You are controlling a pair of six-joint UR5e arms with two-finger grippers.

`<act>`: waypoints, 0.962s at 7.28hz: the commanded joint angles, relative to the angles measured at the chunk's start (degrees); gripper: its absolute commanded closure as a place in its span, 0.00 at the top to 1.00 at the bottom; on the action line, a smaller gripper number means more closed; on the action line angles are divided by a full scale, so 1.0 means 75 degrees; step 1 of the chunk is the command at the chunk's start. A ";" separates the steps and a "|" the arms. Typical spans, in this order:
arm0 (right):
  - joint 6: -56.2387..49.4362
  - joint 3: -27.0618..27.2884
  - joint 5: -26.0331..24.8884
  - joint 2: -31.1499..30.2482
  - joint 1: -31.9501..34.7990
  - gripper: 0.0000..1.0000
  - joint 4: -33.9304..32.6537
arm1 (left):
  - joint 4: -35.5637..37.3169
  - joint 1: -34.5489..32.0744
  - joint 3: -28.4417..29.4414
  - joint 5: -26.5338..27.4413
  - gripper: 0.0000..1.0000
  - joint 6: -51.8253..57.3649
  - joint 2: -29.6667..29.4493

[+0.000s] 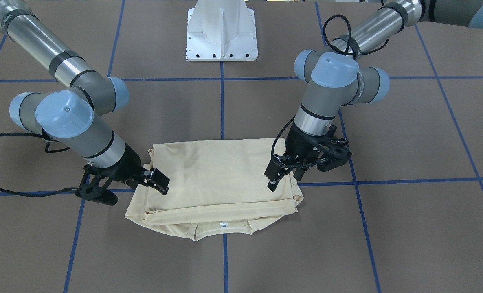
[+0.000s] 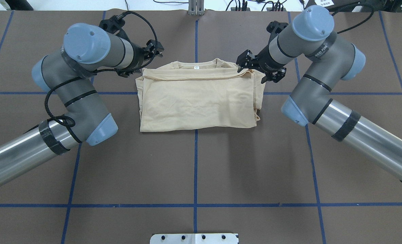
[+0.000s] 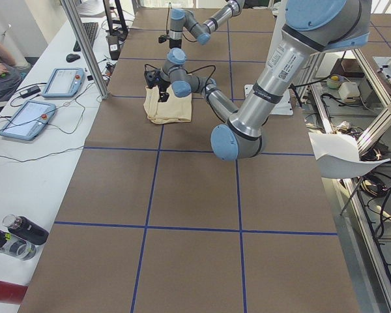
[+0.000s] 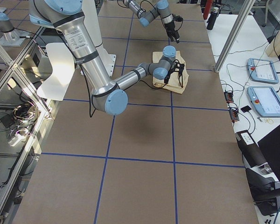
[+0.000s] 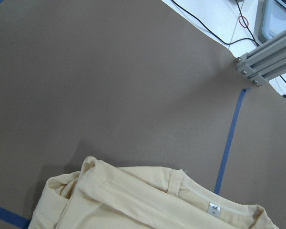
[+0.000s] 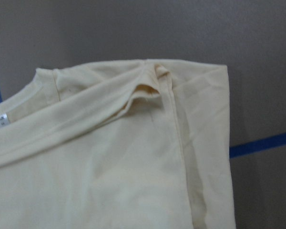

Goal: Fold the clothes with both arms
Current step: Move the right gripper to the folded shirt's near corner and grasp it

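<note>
With the black two-finger left end effector (image 1: 284, 181) released and the right end effector (image 1: 160, 184) released too, each should probably pinch every layer at the folded cream-yellow thin-fabric shirt (image 1: 217, 171) corners evenly.

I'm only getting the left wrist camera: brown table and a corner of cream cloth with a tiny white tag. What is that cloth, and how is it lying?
Observer: It's a shirt, folded into a rough rectangle flat on the table, with the collar end farthest from the robot.
Visitor: Where's the claw that carries my camera?
Observer: The left gripper hangs over one collar-end corner with its fingers apart.
Visitor: And the other arm?
Observer: The right gripper is at the opposite collar-end corner. It's open too.
</note>
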 commanded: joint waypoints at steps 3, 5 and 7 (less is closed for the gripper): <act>0.0466 0.0059 -0.0511 -0.0261 -0.0801 0.99 -0.0070 | 0.0049 0.0013 -0.0274 -0.0010 0.99 -0.0012 0.0113; 0.0466 0.0071 -0.0475 -0.0249 -0.0801 0.91 -0.0093 | 0.0049 0.0013 -0.0274 -0.0010 0.99 0.0000 0.0113; 0.0466 0.0129 -0.0452 -0.0307 -0.0778 0.68 -0.0093 | 0.0049 0.0013 -0.0274 0.0001 0.99 -0.0012 0.0113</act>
